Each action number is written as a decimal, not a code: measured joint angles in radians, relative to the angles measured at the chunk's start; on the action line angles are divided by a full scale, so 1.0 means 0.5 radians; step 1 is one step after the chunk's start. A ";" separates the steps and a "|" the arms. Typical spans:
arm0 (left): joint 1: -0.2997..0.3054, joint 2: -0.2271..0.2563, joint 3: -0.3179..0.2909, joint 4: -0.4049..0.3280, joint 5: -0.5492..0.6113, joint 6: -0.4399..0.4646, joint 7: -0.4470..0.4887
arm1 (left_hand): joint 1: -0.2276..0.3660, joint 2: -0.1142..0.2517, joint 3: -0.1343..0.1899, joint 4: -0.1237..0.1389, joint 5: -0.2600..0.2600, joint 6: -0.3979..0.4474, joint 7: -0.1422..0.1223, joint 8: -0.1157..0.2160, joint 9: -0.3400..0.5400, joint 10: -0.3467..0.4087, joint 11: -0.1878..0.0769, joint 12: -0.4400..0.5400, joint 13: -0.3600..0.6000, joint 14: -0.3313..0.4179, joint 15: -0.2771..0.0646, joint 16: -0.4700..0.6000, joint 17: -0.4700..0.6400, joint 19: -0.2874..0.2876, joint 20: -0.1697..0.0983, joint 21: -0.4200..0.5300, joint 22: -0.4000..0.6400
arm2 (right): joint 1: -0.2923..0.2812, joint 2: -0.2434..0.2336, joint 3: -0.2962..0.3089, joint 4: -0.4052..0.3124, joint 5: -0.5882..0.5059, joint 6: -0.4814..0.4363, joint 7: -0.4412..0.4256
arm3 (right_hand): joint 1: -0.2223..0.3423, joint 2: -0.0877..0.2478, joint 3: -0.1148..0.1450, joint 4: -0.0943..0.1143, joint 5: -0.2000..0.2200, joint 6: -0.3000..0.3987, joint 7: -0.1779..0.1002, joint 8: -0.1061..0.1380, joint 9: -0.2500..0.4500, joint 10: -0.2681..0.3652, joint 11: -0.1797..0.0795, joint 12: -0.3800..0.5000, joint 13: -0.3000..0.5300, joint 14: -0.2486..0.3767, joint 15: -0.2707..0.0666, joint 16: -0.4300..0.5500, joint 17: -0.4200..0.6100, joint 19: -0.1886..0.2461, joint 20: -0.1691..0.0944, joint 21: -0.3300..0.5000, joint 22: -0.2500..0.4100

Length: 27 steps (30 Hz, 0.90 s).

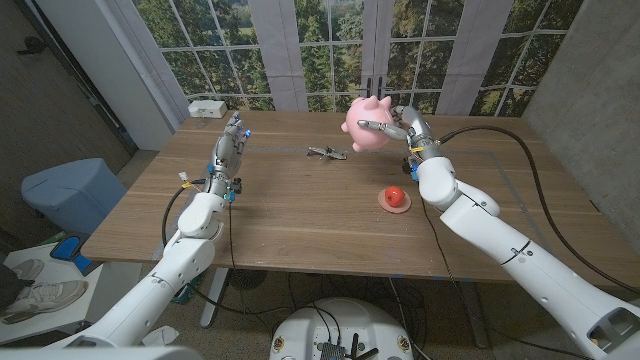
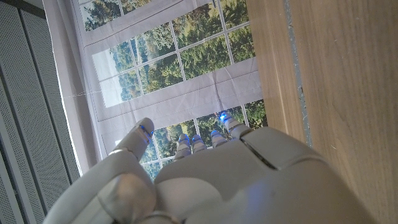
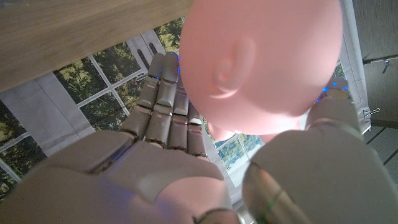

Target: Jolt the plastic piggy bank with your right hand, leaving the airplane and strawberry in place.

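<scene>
Piggy bank: the pink piggy bank (image 1: 364,124) is at the far side of the surface (image 1: 300,215), held in the right hand (image 1: 402,128), apparently lifted off the wood.
Right hand: its fingers (image 3: 165,102) wrap one flank and the thumb presses the other (the pig's body sits right between them).
Heading: its feet point away from the hand; which end is the snout I cannot tell.
Airplane: the small airplane (image 1: 327,153) lies just beside the piggy bank, toward the left hand.
Strawberry: the strawberry (image 1: 395,198) sits nearer the robot than the piggy bank.
Left hand: the left hand (image 1: 226,155) is well apart from the piggy bank, fingers straight and apart, holding nothing.
</scene>
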State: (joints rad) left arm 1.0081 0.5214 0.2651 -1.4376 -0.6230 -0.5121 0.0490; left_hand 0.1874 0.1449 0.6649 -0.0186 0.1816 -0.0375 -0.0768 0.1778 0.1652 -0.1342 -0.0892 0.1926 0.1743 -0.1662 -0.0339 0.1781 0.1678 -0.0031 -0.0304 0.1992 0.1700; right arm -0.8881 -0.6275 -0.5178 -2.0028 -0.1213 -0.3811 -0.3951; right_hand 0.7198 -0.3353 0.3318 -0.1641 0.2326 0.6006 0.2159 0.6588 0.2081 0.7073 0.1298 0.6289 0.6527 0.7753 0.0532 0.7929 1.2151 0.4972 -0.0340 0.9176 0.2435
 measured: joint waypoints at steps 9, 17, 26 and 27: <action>0.001 0.000 -0.001 0.002 -0.002 -0.001 -0.002 | 0.000 0.000 0.000 0.000 0.000 0.000 0.000 0.000 0.000 0.000 0.000 0.000 0.000 0.000 0.000 0.000 0.000 0.000 0.000 0.000 0.000 | 0.031 -0.034 -0.038 -0.017 0.018 -0.088 0.047 | 0.000 0.000 0.000 0.000 0.001 0.000 0.000 0.000 0.000 0.000 0.000 -0.008 0.000 0.000 0.000 -0.012 0.000 -0.029 -0.007 0.030 -0.020; 0.000 -0.001 -0.002 0.006 -0.003 -0.005 -0.003 | 0.000 0.000 0.000 0.000 0.000 0.000 0.000 0.000 0.000 0.000 0.000 0.000 0.000 0.000 0.000 0.000 0.000 0.000 0.000 0.000 0.000 | 0.025 -0.032 -0.047 -0.016 0.011 -0.090 0.014 | 0.000 0.000 0.000 0.000 0.001 0.000 0.000 -0.003 0.000 0.000 0.000 -0.014 0.012 0.000 0.000 -0.016 0.000 -0.036 -0.014 0.055 -0.032; 0.001 -0.002 -0.004 0.008 -0.003 -0.007 -0.003 | 0.000 0.000 0.000 0.000 0.000 0.000 0.000 0.000 0.000 0.000 0.000 0.000 0.000 0.000 0.000 0.000 0.000 0.000 0.000 0.000 0.000 | -0.021 0.029 -0.039 0.044 -0.049 0.000 -0.163 | 0.000 0.000 0.000 0.000 0.000 0.000 0.000 -0.006 0.000 0.000 0.000 -0.021 0.012 0.000 0.000 -0.026 0.000 -0.043 -0.007 0.075 -0.049; 0.001 -0.002 -0.004 0.008 -0.003 -0.007 -0.003 | 0.000 0.000 0.000 0.000 0.000 0.000 0.000 0.000 0.000 0.000 0.000 0.000 0.000 0.000 0.000 0.000 0.000 0.000 0.000 0.000 0.000 | -0.027 0.042 -0.036 0.055 -0.049 0.000 -0.163 | 0.000 0.000 0.000 0.000 0.000 0.000 0.000 -0.007 0.000 0.000 0.000 -0.021 0.012 0.000 0.000 -0.026 0.000 -0.043 -0.007 0.079 -0.051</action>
State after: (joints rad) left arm 1.0084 0.5206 0.2632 -1.4335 -0.6247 -0.5158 0.0475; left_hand 0.1874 0.1449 0.6650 -0.0185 0.1816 -0.0375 -0.0768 0.1778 0.1652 -0.1342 -0.0892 0.1926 0.1743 -0.1662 -0.0339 0.1781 0.1678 -0.0031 -0.0304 0.1992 0.1700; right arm -0.9018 -0.6065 -0.5358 -1.9751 -0.1459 -0.3810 -0.4765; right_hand 0.7198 -0.3353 0.3318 -0.1641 0.2324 0.6006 0.2159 0.6555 0.2081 0.7076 0.1301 0.6185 0.6588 0.7755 0.0534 0.7800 1.2148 0.4757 -0.0376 0.9573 0.2182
